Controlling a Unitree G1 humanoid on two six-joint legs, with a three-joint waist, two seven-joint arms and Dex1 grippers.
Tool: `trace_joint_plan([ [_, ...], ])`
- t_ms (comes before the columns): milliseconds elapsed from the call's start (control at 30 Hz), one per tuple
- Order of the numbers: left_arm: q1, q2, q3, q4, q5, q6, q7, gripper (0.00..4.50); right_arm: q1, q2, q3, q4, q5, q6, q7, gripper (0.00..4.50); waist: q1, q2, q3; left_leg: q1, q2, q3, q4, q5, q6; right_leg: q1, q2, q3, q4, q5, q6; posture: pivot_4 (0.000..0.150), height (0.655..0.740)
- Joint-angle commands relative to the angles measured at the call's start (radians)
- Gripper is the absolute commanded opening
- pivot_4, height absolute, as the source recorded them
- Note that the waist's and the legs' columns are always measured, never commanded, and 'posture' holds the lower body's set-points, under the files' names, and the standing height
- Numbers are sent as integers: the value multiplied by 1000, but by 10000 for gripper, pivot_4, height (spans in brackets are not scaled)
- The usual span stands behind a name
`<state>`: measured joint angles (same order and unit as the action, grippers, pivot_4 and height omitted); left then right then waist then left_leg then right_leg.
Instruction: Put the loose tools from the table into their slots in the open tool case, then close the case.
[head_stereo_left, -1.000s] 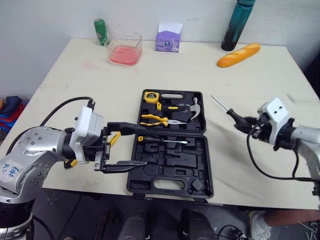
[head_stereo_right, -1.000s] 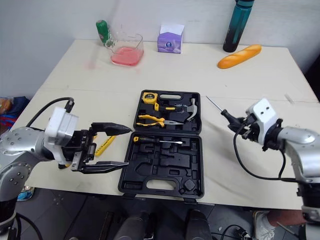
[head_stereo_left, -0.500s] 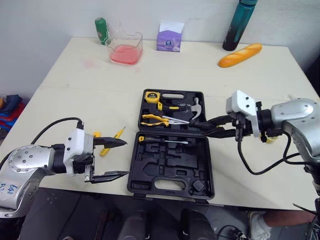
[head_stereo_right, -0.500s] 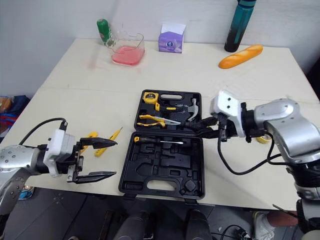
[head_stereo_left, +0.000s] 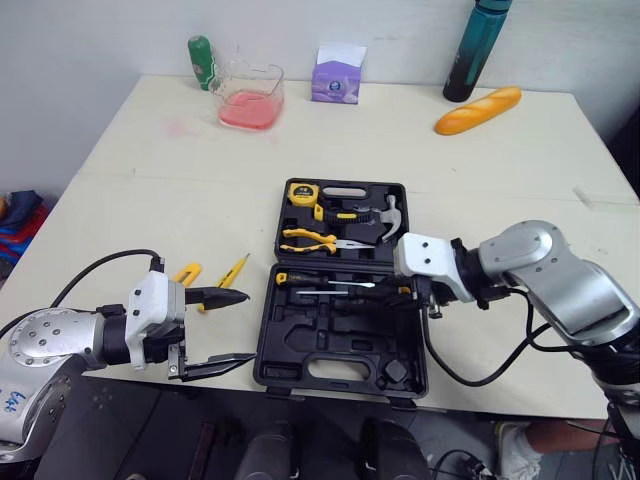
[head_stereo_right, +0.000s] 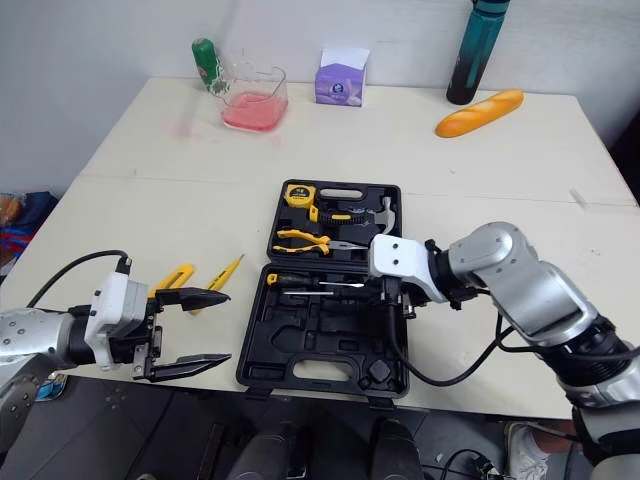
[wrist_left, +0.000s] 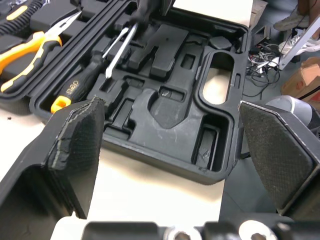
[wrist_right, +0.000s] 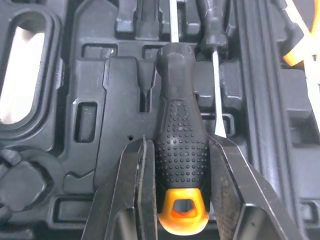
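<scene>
The open black tool case (head_stereo_left: 340, 345) lies at the table's middle. Its far half holds a tape measure (head_stereo_left: 302, 193), yellow pliers (head_stereo_left: 310, 238) and a hammer (head_stereo_left: 388, 215); a screwdriver (head_stereo_left: 320, 280) lies in the near half. My right gripper (head_stereo_left: 412, 291) is low over the near half, shut on a black-handled screwdriver (wrist_right: 180, 115) with an orange end cap, its shaft held beside the stored one. A yellow utility knife (head_stereo_left: 186, 272) and a thin yellow tool (head_stereo_left: 234, 270) lie loose to the left of the case. My left gripper (head_stereo_left: 250, 326) hangs open and holds nothing, near the case's front left corner.
Along the far edge stand a green bottle (head_stereo_left: 201, 62), a glass container with pink contents (head_stereo_left: 249, 96), a purple box (head_stereo_left: 335, 80), a dark teal bottle (head_stereo_left: 476, 48) and an orange bread loaf (head_stereo_left: 477, 110). The table's front edge runs just under the case.
My right gripper swung from the right of the case to over its near half and carried the screwdriver over the slots. My left gripper drew back toward the front left.
</scene>
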<state>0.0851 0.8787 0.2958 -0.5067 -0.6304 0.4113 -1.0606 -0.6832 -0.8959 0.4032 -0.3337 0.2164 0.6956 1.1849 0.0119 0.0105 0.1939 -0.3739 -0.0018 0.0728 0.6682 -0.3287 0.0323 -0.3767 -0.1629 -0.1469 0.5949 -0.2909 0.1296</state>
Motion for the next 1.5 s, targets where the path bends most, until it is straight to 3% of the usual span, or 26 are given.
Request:
trace_joint_plan([
  [33, 15, -3, 35, -42, -19, 3, 15, 45000, -17, -4, 18, -15, -48, -23, 3, 9775, -1, 0, 0, 0, 0, 0, 0, 0, 0, 0, 0, 0, 0, 0, 0, 1500, 7400],
  [1100, 41, -6, 49, -58, -22, 12, 44, 45000, -5, 51, 56, 21, -137, -6, 18, 9775, -14, -1, 0, 1, 0, 0, 0, 0, 0, 0, 0, 0, 0, 0, 0, 1500, 7400],
  [1333, 48, -9, 50, -60, -22, 8, 48, 45000, -17, 68, 19, 22, -119, -24, 10, 41167, -16, -1, -1, 1, 0, 0, 0, 0, 0, 0, 0, 0, 1, 0, 0, 1500, 7400],
  [1500, 49, -13, 48, -56, -18, 3, 50, 45000, -39, 27, -25, 6, -74, -7, 73, 41167, -12, -1, 0, 1, 0, 0, 0, 0, 0, 0, 0, 0, 0, 0, 0, 1500, 7400],
])
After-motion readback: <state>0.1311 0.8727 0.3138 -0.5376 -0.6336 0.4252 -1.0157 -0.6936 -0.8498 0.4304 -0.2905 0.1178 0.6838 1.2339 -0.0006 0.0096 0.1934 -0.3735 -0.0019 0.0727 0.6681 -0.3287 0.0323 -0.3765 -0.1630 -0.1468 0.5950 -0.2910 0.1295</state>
